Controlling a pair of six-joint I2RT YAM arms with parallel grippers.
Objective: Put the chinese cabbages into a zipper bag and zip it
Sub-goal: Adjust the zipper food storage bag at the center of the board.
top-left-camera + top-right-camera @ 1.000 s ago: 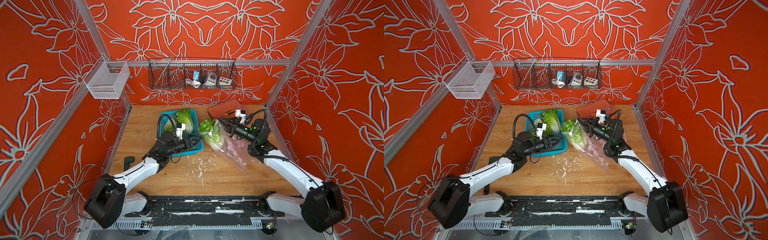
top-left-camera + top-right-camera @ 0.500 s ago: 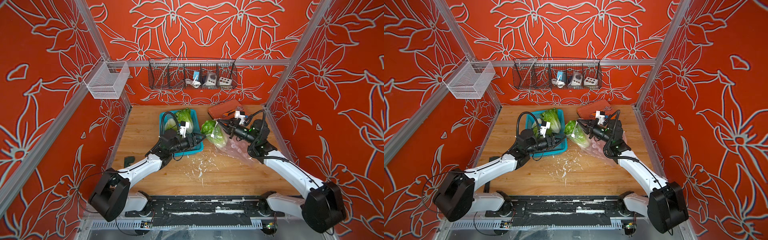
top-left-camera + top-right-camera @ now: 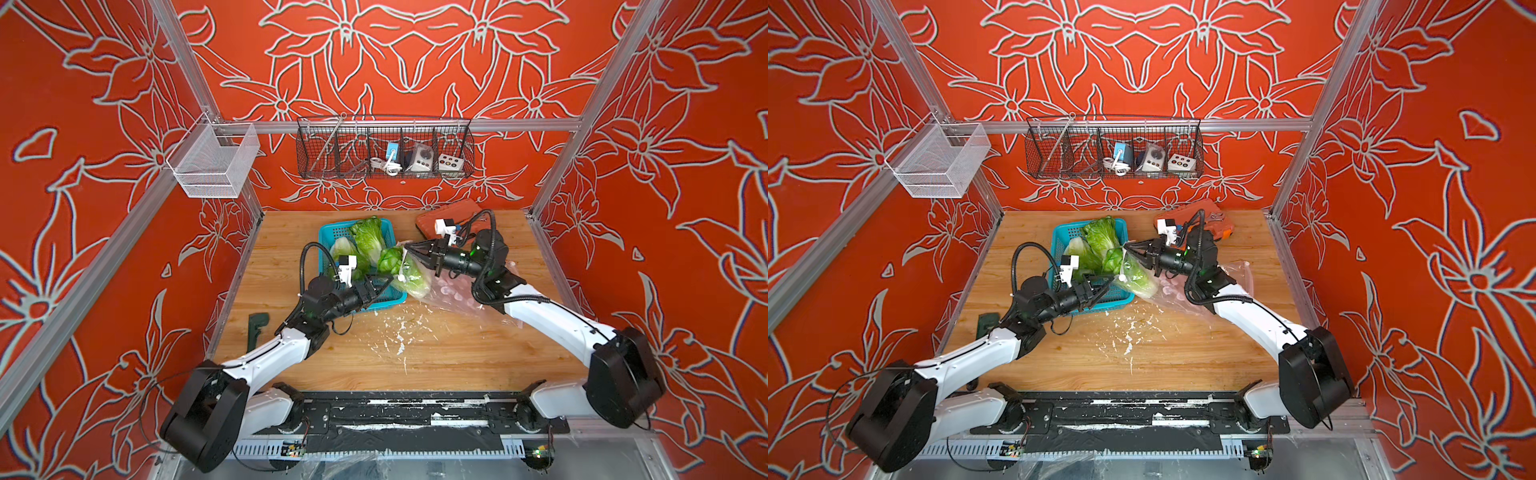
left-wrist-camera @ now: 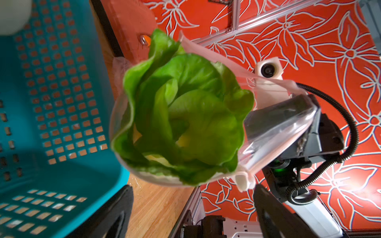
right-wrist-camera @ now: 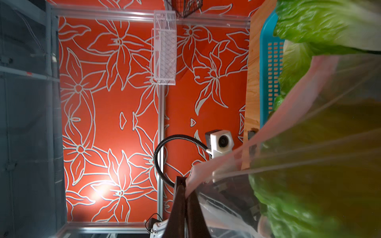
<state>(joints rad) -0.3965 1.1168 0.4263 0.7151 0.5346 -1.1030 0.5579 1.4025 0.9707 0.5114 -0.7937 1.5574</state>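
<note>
clear zipper bag point(image 4: 274, 131) veils a cabbage point(image 4: 185, 115); right pincer point(image 5: 185, 191) grips its rim, left pincer point(image 4: 191, 197) gapes.

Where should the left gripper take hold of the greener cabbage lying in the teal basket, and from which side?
Likely its middle, from above, jaws across its narrow width. The greener cabbage lies lengthwise in the teal basket, against the paler head, so the walls block a side approach. The left gripper is open over the basket's near end.
</note>
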